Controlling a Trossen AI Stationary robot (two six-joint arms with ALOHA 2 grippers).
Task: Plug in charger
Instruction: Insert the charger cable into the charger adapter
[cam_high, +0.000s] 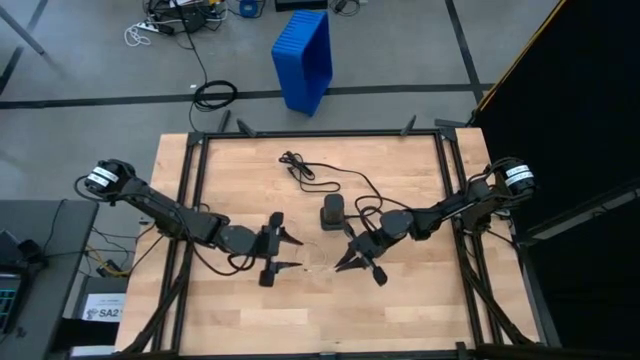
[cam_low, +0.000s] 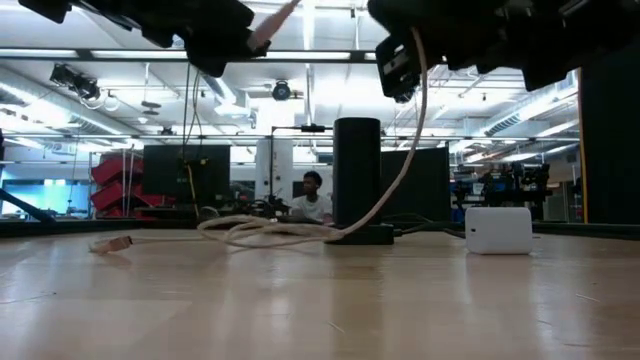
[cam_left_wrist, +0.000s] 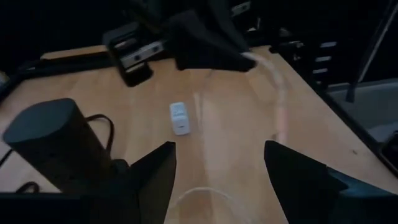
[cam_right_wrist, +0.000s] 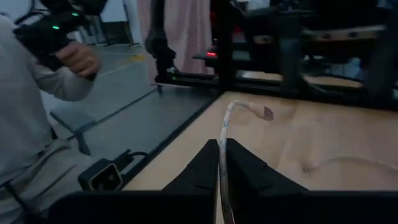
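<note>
1. The right gripper (cam_high: 352, 262) is pinching the pale charging cable (cam_right_wrist: 225, 134) between fingers pressed together, holding it above the middle of the wooden table (cam_high: 240, 320); the loose plug end (cam_right_wrist: 267, 112) is dangling past the fingertips, so it could swing or twist and miss its socket.
2. The left gripper (cam_high: 283, 252) is hovering with fingers spread and holding nothing, just beside the right one, towards the table's left edge. If the two are closing in together, they could be knocking into each other.
3. The white charger block (cam_left_wrist: 180, 117) is lying loose on the wood near the table's middle, apart from both grippers. Nothing is bracing it, so a push from the plug would likely be sliding it away.
4. The dark cylinder speaker (cam_high: 331, 212) is standing upright just behind the grippers, its black cord (cam_high: 300, 168) trailing towards the far edge; a slack cable could be snagging there.
5. Beyond the table, a blue bin (cam_high: 304, 56) is standing on grey floor, and a person (cam_right_wrist: 28, 124) is sitting near the table's edge.
</note>
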